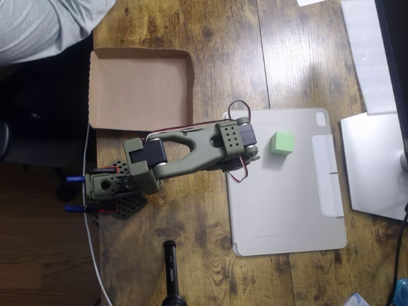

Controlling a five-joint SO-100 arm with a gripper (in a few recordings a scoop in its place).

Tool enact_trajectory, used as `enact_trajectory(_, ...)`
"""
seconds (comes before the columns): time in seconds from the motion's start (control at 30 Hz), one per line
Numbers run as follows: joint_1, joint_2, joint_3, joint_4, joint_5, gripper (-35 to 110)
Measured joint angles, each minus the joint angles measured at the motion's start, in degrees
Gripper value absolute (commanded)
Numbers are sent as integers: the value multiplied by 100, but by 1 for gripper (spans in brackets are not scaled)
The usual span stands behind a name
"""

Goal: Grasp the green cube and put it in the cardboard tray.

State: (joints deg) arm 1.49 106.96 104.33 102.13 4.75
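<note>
The green cube (282, 143) sits on the flat grey tablet case (287, 210), near its upper middle. My olive-green arm reaches from its base at the lower left toward the case. Its gripper (250, 153) hangs over the case's left edge, a short way left of the cube and apart from it. From above the wrist block hides the fingers, so their spread cannot be read. The cardboard tray (140, 86) lies at the upper left with nothing in it, its left rim at the table's edge.
The arm's base (111, 191) with its wires stands near the table's left edge. A silver device (373, 166) and white paper (366, 51) lie at the right. A black stand (172, 274) rises at the bottom. A person's grey sleeve (44, 25) shows at the top left.
</note>
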Motion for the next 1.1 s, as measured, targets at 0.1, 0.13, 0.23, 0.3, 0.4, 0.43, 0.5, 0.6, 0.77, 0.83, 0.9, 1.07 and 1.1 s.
enact_trajectory(0.1, 0, 404, 519, -299, -255, 0)
enact_trajectory(0.13, 0, 439, 554, -519, -334, 0)
enact_trajectory(0.23, 0, 475, 642, -659, -404, 0)
enact_trajectory(0.3, 0, 483, 659, -686, -439, 0)
enact_trajectory(0.4, 0, 492, 659, -686, -439, 0)
enact_trajectory(0.43, 0, 501, 659, -686, -439, 0)
enact_trajectory(0.5, 0, 501, 659, -686, -431, 0)
enact_trajectory(0.6, 0, 501, 659, -738, -396, 0)
enact_trajectory(0.77, 18, 501, 536, -844, -316, 0)
enact_trajectory(0.83, 18, 483, 413, -958, -237, 0)
enact_trajectory(0.9, 18, 475, 97, -1257, -237, 0)
enact_trajectory(1.07, 88, -466, -1564, -1099, -211, 0)
enact_trajectory(1.1, 88, -721, -2048, -958, -229, 0)
